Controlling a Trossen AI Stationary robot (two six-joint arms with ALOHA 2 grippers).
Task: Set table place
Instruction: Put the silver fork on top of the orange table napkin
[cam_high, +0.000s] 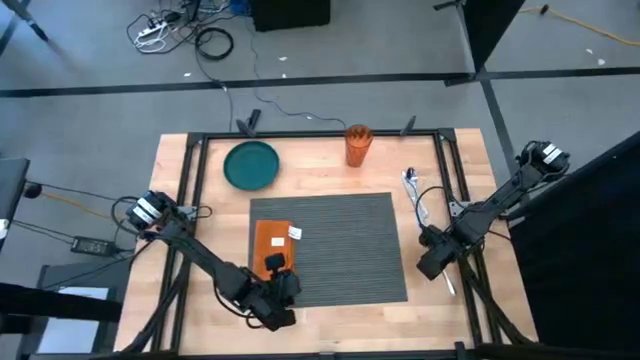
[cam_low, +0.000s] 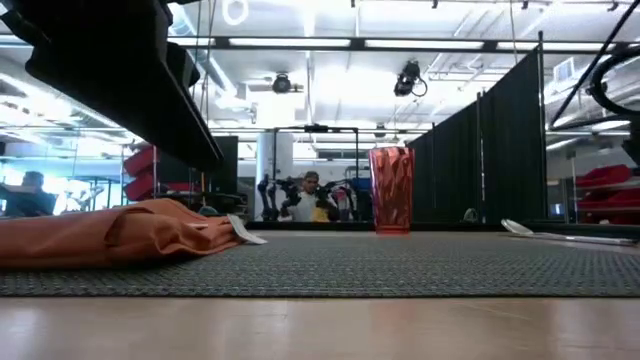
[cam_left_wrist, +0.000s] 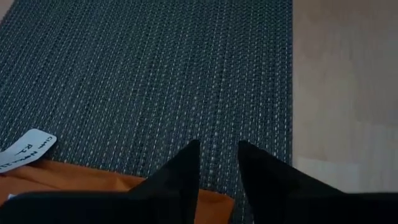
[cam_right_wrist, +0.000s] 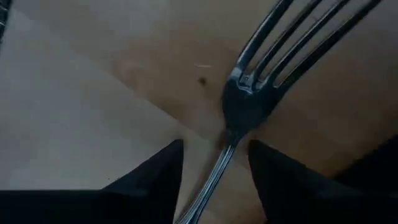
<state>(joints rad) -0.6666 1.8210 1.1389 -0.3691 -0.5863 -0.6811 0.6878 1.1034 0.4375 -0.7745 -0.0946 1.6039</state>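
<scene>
1. Risk, as a judgement: the fork lies flat on the bare table, so the right tool may skid off its thin handle.
2. The left tool sits low at the near edge of the placemat, fingers slightly apart, gripping nothing, over the orange napkin.
3. The right tool straddles the fork handle, part open, not yet clamped.
4. Farther back stand the teal plate and orange cup.
</scene>
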